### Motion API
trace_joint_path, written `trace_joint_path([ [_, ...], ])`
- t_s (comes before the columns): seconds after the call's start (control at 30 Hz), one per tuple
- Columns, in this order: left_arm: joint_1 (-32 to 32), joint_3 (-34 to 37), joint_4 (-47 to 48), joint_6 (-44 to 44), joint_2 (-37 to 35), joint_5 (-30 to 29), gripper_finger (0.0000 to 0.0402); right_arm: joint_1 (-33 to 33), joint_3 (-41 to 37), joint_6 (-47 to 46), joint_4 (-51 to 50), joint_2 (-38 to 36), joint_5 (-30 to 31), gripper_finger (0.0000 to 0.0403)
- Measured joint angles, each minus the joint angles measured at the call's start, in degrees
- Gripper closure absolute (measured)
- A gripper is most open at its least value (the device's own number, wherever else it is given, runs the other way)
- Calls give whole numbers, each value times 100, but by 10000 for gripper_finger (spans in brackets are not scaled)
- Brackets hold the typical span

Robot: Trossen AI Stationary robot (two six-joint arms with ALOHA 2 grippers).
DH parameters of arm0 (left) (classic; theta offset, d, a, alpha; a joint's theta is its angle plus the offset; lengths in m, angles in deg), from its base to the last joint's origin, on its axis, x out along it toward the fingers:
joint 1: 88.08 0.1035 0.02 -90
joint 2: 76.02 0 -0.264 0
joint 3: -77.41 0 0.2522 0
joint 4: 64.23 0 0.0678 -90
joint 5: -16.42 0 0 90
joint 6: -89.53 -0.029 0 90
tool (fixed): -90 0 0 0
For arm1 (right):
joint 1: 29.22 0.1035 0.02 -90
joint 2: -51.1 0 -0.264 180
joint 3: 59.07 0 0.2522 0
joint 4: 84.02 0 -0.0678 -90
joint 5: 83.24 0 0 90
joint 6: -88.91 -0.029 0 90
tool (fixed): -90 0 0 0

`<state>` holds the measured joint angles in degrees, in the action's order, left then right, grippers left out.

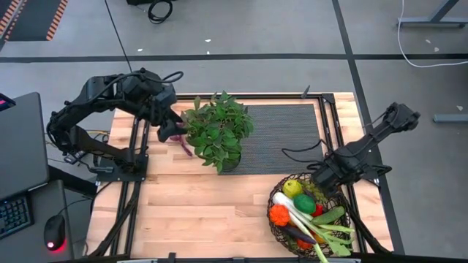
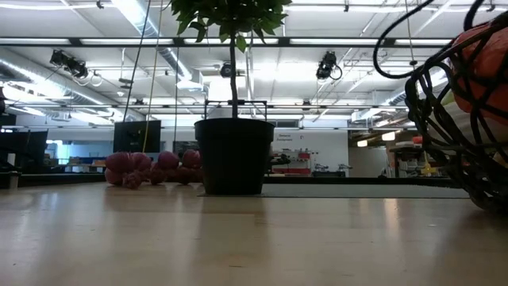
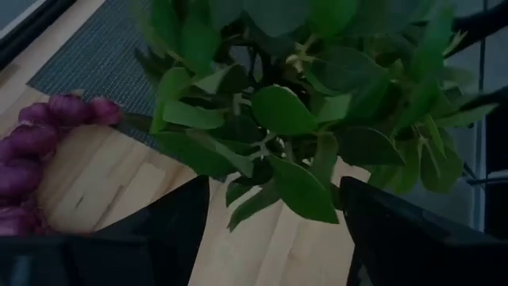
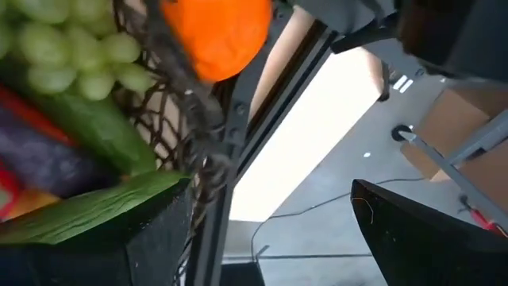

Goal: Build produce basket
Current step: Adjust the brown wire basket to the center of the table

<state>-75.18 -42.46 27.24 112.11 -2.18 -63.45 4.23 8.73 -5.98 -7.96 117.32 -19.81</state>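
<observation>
Left gripper (image 1: 170,130) open, high above red onions (image 1: 183,145) beside potted plant (image 1: 218,131) — drop straight, stay off the leaves, pinch mid-cluster — basket (image 1: 311,215) waits well apart, right gripper (image 1: 322,177) open at its rim.

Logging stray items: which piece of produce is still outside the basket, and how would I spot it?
Find the potted plant at the ribbed mat's left end. On the wood at its left base lie the red onions, below the left claw. All other produce sits in the wire basket.
</observation>
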Motion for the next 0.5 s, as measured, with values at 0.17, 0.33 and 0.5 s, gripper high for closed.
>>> trace_joint_path([
  [0.17,-2,0,-1,265,0,-235,114,73,-324,-192,181,-478,290,57],
  [0.33,-2,0,-2,423,0,-402,114,-184,-208,329,1913,-745,1303,57],
  [0.5,-2,0,-34,548,0,-620,114,-798,-208,1586,2478,-182,1696,58],
])
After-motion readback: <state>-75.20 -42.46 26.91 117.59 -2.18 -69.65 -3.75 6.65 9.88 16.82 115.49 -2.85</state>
